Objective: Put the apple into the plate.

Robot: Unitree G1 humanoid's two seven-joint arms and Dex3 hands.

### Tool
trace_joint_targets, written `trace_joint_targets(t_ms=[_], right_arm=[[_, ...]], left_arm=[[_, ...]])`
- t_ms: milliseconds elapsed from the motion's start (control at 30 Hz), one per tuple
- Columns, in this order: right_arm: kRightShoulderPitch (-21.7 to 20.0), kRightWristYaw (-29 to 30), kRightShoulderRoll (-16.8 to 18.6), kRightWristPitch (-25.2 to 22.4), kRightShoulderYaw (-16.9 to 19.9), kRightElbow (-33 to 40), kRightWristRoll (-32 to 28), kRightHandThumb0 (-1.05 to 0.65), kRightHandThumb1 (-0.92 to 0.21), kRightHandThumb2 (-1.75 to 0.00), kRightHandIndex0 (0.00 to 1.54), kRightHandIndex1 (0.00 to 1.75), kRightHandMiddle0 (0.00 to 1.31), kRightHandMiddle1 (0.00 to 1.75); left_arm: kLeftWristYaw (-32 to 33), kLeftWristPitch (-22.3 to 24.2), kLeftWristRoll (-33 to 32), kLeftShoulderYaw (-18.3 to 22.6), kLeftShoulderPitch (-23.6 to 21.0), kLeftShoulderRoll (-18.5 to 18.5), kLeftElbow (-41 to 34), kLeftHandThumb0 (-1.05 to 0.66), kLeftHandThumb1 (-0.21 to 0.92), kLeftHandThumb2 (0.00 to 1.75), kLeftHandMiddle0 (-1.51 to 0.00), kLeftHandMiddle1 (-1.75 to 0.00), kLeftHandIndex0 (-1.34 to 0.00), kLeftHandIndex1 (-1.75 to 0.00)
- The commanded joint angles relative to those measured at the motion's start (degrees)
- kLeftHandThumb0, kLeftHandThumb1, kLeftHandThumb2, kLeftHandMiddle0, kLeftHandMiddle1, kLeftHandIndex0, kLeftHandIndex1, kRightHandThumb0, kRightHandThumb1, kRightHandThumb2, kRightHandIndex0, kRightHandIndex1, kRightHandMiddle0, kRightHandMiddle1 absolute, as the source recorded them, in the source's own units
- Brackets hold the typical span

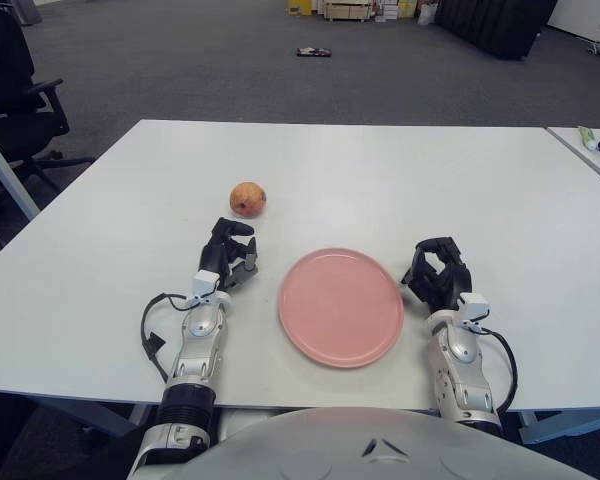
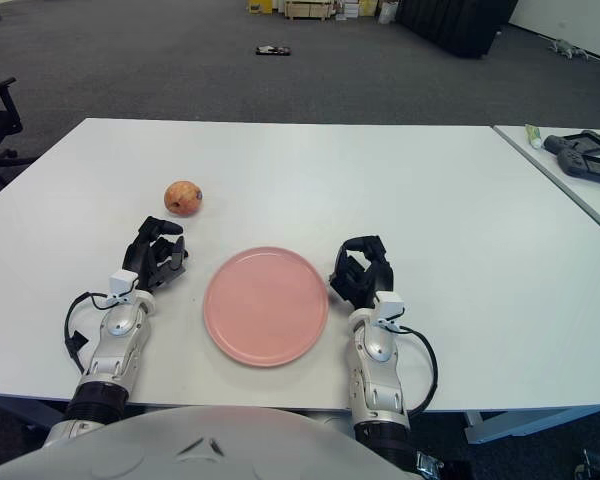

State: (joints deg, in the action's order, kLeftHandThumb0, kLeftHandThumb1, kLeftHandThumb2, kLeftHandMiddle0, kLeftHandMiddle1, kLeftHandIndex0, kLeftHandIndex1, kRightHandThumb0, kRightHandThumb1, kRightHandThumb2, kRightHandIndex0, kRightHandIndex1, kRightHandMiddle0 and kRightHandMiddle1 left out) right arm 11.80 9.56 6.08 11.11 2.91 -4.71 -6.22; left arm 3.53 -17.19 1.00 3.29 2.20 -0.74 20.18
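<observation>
An orange-red apple [image 1: 247,198] sits on the white table [image 1: 380,170], left of centre and beyond my left hand. A round pink plate [image 1: 341,306] lies near the front edge, between my two hands, with nothing on it. My left hand [image 1: 230,252] rests on the table left of the plate, a short way in front of the apple, fingers curled and holding nothing. My right hand [image 1: 437,272] rests just right of the plate's rim, fingers curled and holding nothing.
A second table [image 2: 565,165] at the right carries a dark device and a small tube. A black office chair [image 1: 15,90] stands at the far left. Boxes and a small object lie on the grey floor beyond the table.
</observation>
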Motion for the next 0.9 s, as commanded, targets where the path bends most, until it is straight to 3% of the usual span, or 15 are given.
trace_joint_targets(t_ms=[0, 867], right_arm=[[0.4, 0.3, 1.7, -1.4, 0.2, -1.1, -0.3, -0.40, -0.62, -0.94, 0.91, 1.75, 0.38, 1.75], [0.2, 1.1, 1.9, -1.6, 0.3, -1.3, 0.0, -0.40, -0.60, -0.96, 0.93, 1.75, 0.39, 1.75]], left_arm=[[0.0, 1.8, 0.1, 0.3, 0.1, -0.4, 1.1, -0.38, 0.68, 0.86, -0.49, -1.75, -0.34, -1.75], [0.2, 1.1, 0.6, 0.5, -1.1, -0.8, 0.6, -0.38, 0.68, 0.86, -0.55, -1.75, -0.34, -1.75]])
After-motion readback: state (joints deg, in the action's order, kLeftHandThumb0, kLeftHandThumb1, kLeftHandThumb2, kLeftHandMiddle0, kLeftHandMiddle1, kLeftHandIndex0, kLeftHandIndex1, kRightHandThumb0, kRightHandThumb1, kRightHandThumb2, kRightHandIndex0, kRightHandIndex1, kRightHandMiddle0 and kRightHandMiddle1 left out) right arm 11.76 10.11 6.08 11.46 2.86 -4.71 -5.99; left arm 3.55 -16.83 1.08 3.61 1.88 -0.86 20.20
